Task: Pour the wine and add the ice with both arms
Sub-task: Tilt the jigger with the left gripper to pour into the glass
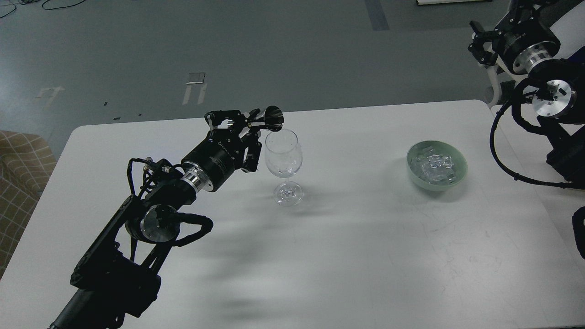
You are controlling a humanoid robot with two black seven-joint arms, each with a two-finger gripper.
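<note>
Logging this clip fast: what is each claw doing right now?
Left claw: closed on a small dark cup, tipped over the wine glass.
Right claw: cannot tell; holds nothing visible.

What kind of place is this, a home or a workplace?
Probably a lab or test hall, not a home. The white table stands on a bare grey floor with tape marks, and cables lie loose at the far edge.

Clear ice (pixel 436 168) — heaped in bowl (pixel 414 173)
</note>
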